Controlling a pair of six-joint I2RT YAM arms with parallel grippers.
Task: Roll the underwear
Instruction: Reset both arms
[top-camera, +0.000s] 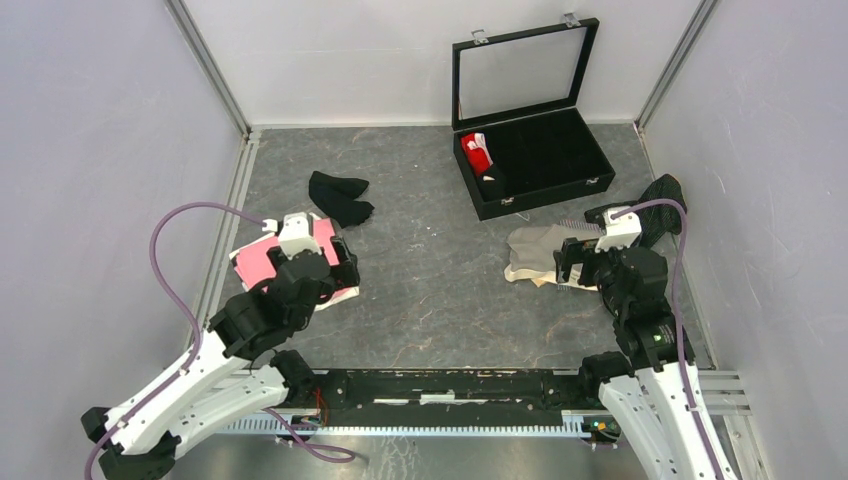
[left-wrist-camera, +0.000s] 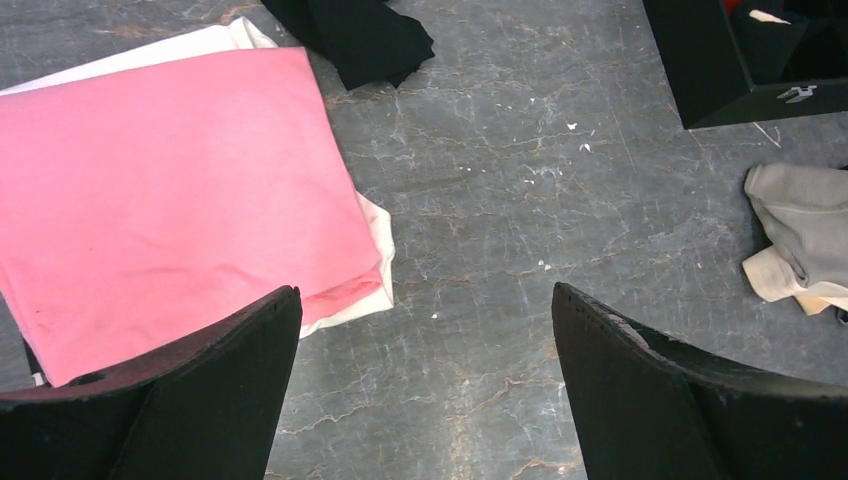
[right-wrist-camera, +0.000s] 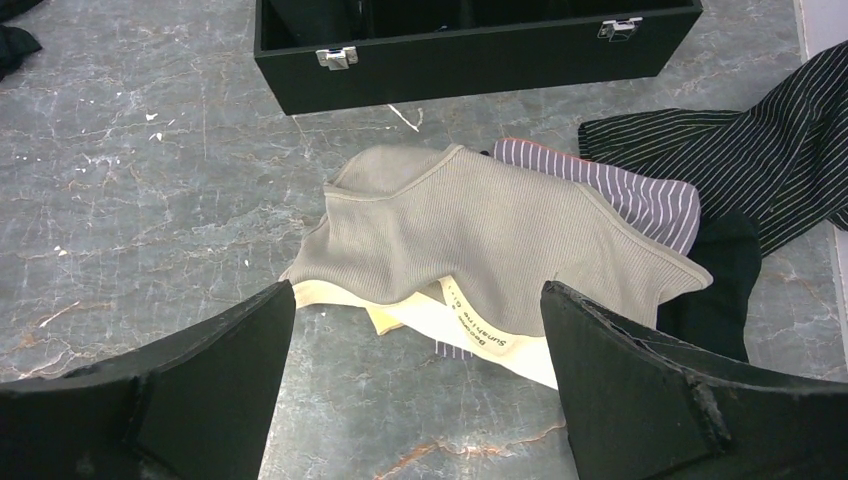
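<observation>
Pink underwear (left-wrist-camera: 180, 190), folded flat on a white piece, lies by the left gripper (left-wrist-camera: 422, 300), whose jaws are spread wide and hold nothing. It runs long across the wrist view, a touch tilted. On the right, the right gripper (right-wrist-camera: 416, 295) hangs wide open too, above the beige underwear (right-wrist-camera: 480, 230). That one is slumped over a cream piece and striped ones near the case (right-wrist-camera: 470, 60), lying long from far-left to near-right. All of it looks light and limp, I'd say: it'll sag and bunch, so pinch a hem or waistband edge, and beware lifting two layers together
</observation>
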